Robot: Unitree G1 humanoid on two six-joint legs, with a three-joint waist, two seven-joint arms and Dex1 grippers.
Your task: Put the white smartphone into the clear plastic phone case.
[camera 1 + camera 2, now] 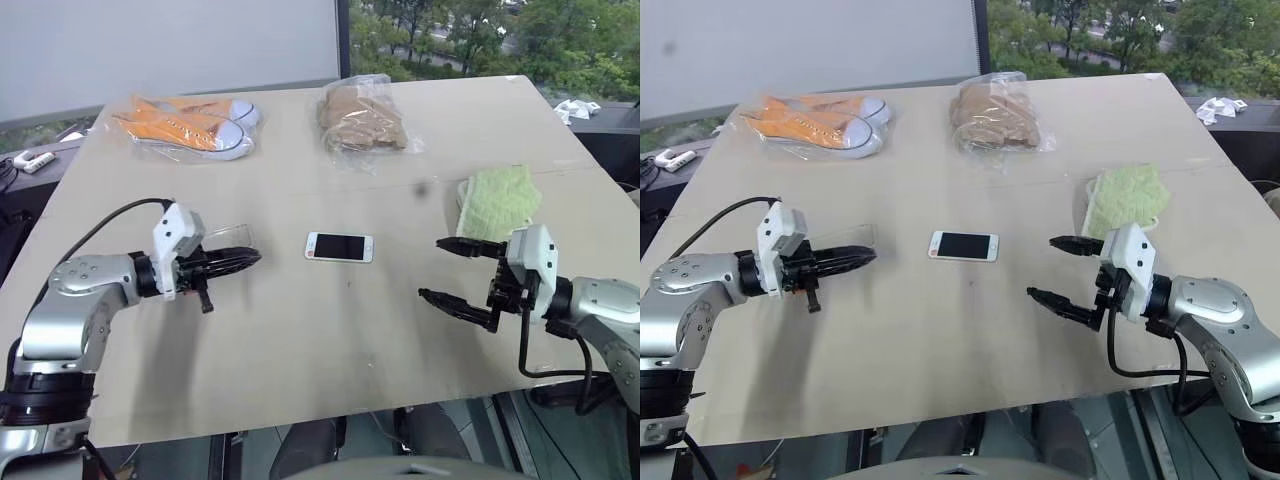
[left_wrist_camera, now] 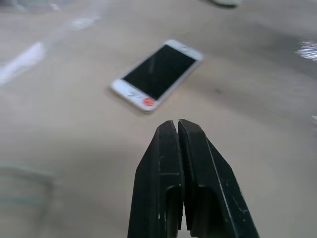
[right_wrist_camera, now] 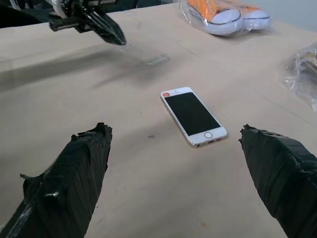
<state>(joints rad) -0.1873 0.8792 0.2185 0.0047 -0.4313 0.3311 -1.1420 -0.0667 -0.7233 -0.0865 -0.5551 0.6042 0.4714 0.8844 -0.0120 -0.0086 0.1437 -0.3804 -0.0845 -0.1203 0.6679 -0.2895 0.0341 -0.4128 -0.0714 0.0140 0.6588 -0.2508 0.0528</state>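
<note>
The white smartphone [image 1: 339,246] lies flat and screen up in the middle of the table. The clear plastic phone case [image 1: 228,238] rests on the table to its left, faint, with glinting edges. My left gripper [image 1: 247,259] hovers just in front of the case and points toward the phone. Its fingers [image 2: 178,163] are pressed together with nothing between them. My right gripper [image 1: 432,268] stands wide open to the right of the phone, facing it. In the right wrist view the phone [image 3: 193,115] lies between and beyond its two fingers [image 3: 74,168].
Orange shoes in a clear bag [image 1: 190,125] and a brown item in a crinkly bag [image 1: 362,118] sit at the back of the table. A green cloth [image 1: 497,200] lies behind my right gripper. The table's front edge [image 1: 300,425] is close.
</note>
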